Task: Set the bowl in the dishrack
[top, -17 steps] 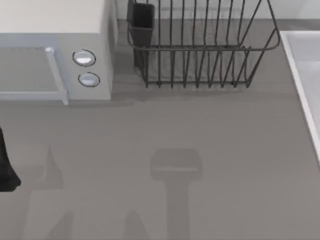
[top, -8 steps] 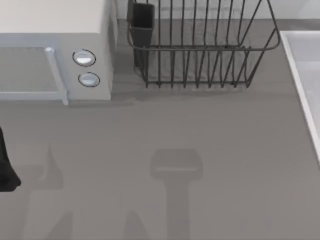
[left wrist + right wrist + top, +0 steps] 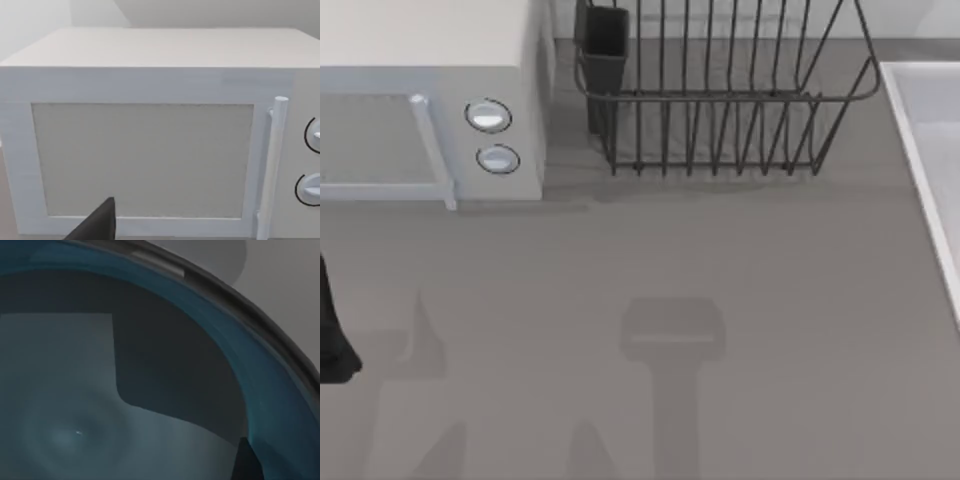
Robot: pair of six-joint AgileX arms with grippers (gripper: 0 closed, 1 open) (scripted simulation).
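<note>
The bowl (image 3: 150, 405) is blue-teal with a dark rim and lies very close under my right wrist camera, its inside facing the camera. A dark part of my right gripper (image 3: 248, 460) shows against the bowl's inner wall near the rim. The dishrack (image 3: 720, 100), a dark wire basket with a dark utensil cup (image 3: 604, 45) at its left corner, stands at the back of the table. My left arm (image 3: 330, 340) is parked at the table's left edge, and its wrist camera faces the microwave's closed door (image 3: 145, 160).
A white microwave (image 3: 430, 100) with two round knobs (image 3: 490, 116) stands at the back left, beside the dishrack. A white raised edge (image 3: 925, 160) runs along the table's right side. Arm shadows (image 3: 672, 335) fall on the grey tabletop in the middle.
</note>
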